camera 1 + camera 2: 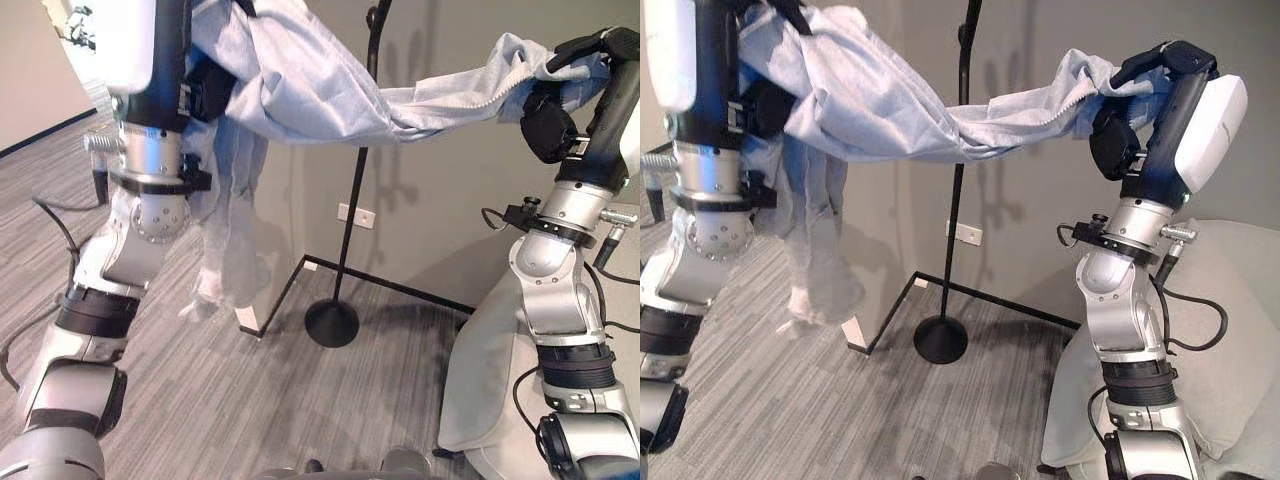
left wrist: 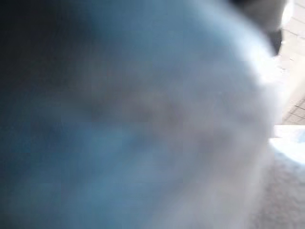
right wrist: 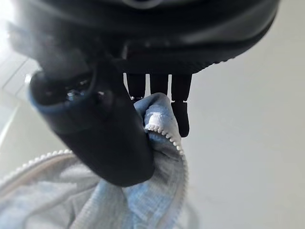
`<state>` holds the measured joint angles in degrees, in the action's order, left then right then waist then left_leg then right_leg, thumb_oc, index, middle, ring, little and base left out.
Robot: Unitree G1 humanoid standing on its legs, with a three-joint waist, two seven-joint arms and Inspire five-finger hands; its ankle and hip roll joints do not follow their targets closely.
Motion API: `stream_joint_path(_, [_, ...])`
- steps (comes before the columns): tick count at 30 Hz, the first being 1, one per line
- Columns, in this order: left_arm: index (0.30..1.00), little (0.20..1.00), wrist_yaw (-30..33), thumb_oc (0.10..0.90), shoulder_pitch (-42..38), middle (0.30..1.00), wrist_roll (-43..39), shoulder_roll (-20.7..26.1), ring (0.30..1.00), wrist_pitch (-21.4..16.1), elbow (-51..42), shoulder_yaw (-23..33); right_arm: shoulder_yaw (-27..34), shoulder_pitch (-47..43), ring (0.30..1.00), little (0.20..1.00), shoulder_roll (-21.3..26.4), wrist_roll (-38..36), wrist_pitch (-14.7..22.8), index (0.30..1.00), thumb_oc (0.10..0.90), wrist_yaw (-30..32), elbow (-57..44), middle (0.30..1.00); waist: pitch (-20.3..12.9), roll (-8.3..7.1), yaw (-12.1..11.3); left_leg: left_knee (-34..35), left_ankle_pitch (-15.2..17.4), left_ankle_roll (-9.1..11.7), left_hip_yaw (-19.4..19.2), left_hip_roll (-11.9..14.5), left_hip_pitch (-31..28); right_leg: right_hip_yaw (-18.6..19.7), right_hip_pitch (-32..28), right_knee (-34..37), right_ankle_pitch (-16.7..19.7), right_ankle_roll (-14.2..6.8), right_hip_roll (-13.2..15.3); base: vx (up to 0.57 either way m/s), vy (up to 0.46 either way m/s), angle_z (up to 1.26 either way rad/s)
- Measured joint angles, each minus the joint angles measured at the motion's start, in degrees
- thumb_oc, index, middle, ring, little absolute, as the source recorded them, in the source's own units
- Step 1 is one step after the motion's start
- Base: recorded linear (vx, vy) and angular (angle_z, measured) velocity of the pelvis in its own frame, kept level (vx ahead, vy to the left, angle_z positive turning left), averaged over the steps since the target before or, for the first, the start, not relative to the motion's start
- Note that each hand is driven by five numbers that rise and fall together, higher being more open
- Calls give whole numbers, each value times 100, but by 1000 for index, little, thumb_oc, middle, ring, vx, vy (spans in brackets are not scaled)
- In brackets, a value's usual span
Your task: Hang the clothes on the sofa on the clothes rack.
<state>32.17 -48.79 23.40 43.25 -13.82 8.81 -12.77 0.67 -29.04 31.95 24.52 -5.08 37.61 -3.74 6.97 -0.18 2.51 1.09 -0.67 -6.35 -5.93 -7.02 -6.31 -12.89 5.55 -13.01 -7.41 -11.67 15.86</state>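
I am holding the garment [image 1: 320,90] stretched in the air between both arms, in front of the rack [image 1: 355,200]; right robot hand [image 1: 1160,70] is pinching the zipper edge; left robot hand is buried in cloth, state unclear; next, I judge, lifting it onto the rack top.

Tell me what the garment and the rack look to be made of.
Garment: soft pale blue woven or knit cloth, matte, draping in folds, with a white zipper edge, probably plastic. Rack: thin black pole on a round base, smooth with a slight sheen, likely painted metal.
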Motion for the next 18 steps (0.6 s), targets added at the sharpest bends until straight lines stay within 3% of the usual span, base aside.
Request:
stream_joint_path(3, [300, 300, 98, 400, -489, 300, 213, 440, 300, 48, 394, -305, -2, -32, 300, 300, 55, -1, -72, 300, 400, 17, 183, 300, -14, 9, 149, 39, 101, 72, 101, 13, -67, 345, 62, 1217, 932, 56, 33, 245, -122, 14])
stream_joint_path(5, [300, 300, 197, 400, -698, 300, 439, 707, 300, 80, 650, -566, -19, -19, 300, 300, 74, -4, -92, 300, 400, 16, 335, 300, -22, 5, 263, 83, 187, 139, 154, 21, -308, 479, -35, 1660, 1520, 68, 60, 234, -121, 4])
stream_joint_path(7, [300, 300, 228, 400, -793, 300, 451, 912, 300, 133, 693, -848, -22, -3, 300, 300, 102, -6, -100, 300, 400, 19, 355, 300, -53, -19, 286, 130, 280, 235, 157, 23, -521, 522, -165, 1806, 1825, 72, 48, 279, -160, 1])
stream_joint_path(9, [300, 300, 247, 400, -1070, 300, 640, 1043, 300, 126, 895, -1287, -28, 183, 300, 300, 201, -6, -83, 300, 400, 19, 363, 300, -184, -161, 381, 329, 406, 444, 316, 21, -853, 590, -431, 1824, 1888, 92, 8, 297, -174, 21])
stream_joint_path(10, [300, 300, 243, 400, -1169, 300, 657, 1019, 300, 122, 1002, -1617, -18, 440, 300, 300, 324, -31, -69, 300, 400, -14, 374, 300, -361, 80, 425, 391, 486, 657, 395, 334, -984, 599, -572, 1828, 2067, 297, -319, 266, -184, 20])
stream_joint_path(12, [300, 300, 209, 400, -1339, 300, 666, 1019, 300, 36, 1041, -1784, -20, 580, 300, 300, 512, -42, -67, 300, 400, -118, 402, 300, -503, 325, 427, 412, 532, 822, 335, 679, -1005, 569, -585, 1822, 1917, 528, -672, 227, -217, -4])
stream_joint_path(15, [300, 300, 151, 400, -1875, 300, 648, 855, 300, -4, 1345, -2097, 9, 592, 300, 300, 738, -70, -30, 300, 400, -244, 583, 300, -501, 394, 674, 409, 460, 1058, 419, 1047, -936, 389, -597, 1822, 1767, 750, -993, 148, -176, 7])
stream_joint_path(18, [300, 300, 62, 400, -1900, 300, 633, 777, 300, -32, 1429, -2174, 39, 594, 300, 300, 853, -68, 85, 300, 400, -349, 574, 300, -475, 444, 890, 412, 400, 1188, 427, 1266, -896, 312, -569, 1824, 1669, 883, -1203, 128, -129, 5])
